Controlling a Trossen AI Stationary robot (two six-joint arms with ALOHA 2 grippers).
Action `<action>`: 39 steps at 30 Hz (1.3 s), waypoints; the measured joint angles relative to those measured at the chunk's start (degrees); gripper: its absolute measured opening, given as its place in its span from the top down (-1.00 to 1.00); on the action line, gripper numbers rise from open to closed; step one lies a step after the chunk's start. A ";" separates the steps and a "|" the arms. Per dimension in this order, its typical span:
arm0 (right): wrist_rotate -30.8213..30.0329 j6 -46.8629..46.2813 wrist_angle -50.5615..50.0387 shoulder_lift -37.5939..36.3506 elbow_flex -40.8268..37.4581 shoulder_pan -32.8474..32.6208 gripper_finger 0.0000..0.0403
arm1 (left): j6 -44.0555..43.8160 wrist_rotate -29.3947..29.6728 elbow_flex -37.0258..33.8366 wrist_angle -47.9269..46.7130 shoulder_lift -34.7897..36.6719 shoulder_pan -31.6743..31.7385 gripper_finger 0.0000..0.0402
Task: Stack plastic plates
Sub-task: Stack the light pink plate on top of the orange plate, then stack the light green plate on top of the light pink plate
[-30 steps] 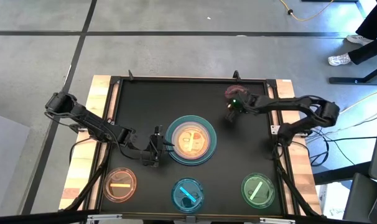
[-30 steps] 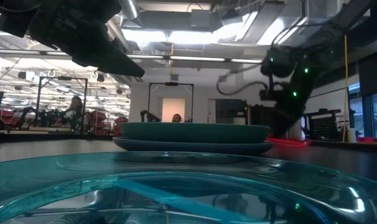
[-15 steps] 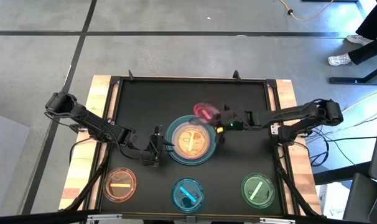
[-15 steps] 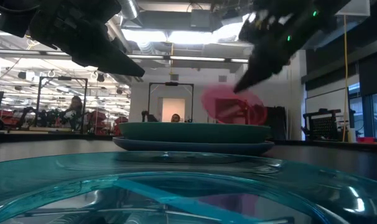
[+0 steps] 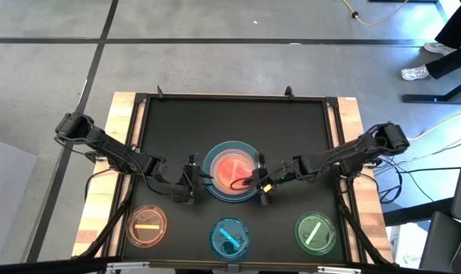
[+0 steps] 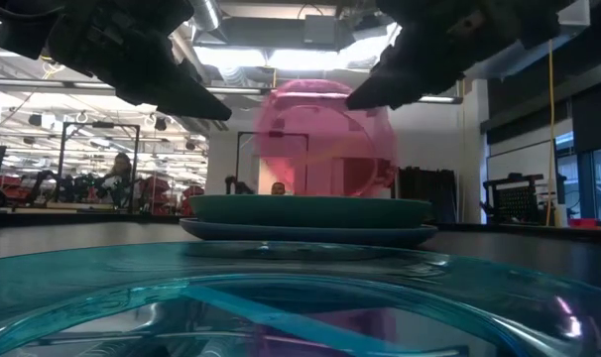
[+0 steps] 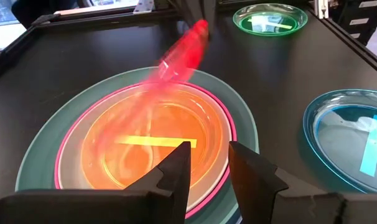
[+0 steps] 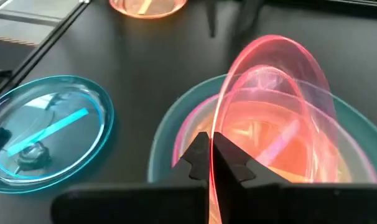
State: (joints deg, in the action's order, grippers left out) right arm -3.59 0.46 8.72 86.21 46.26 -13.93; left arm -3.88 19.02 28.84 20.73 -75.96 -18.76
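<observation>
Translucent pink plate (image 5: 232, 169) is gripped at its rim by the right end effector (image 5: 259, 181), whose two fingers are pinched together on the edge, as the right wrist view shows. The plate is tilted steeply, nearly on edge in the low view (image 6: 325, 141), and hangs above the stack in the middle of the black worktop (image 5: 177, 122). That stack (image 5: 233, 171) has a large pale-blue plate at the bottom, a teal plate on it, then a pink-rimmed plate, and a small orange plate with a yellow bar mark (image 7: 157, 142) on top.

The left end effector (image 5: 191, 179) waits just beside the stack's left rim, low over the worktop, with its fingers (image 7: 176, 171) held slightly apart and nothing between them.

Three more small plates lie flat along the near edge of the worktop, well apart from one another: an orange plate (image 5: 147, 226) on the left, a cyan plate (image 5: 230, 237) in the middle and a green plate (image 5: 316, 232) on the right, each with a bar mark. The cyan plate fills the foreground of the low view (image 6: 281, 307).
</observation>
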 joint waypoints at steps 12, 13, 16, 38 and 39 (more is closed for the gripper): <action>-1.81 0.09 1.94 6.79 -0.01 0.09 0.98 | 0.00 0.01 0.00 -0.01 0.00 0.00 0.49; -1.89 0.21 1.81 6.80 -0.02 0.09 0.98 | 0.00 0.01 0.00 -0.01 0.00 0.00 0.49; -1.99 0.57 2.07 6.78 -0.02 0.09 0.96 | 0.00 0.01 0.00 -0.02 0.00 0.00 0.49; -2.85 0.21 -5.51 -0.34 -0.04 -2.85 0.09 | -1.77 -0.58 0.00 -0.02 -0.17 -0.37 0.49; -2.85 -0.89 -6.77 -1.36 -0.04 -3.46 0.09 | -2.30 -0.56 0.00 0.08 -0.17 -0.54 0.49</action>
State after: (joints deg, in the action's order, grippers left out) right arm -6.44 -0.42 1.95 84.86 46.22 -17.39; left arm -6.18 18.45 28.84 20.82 -76.14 -19.31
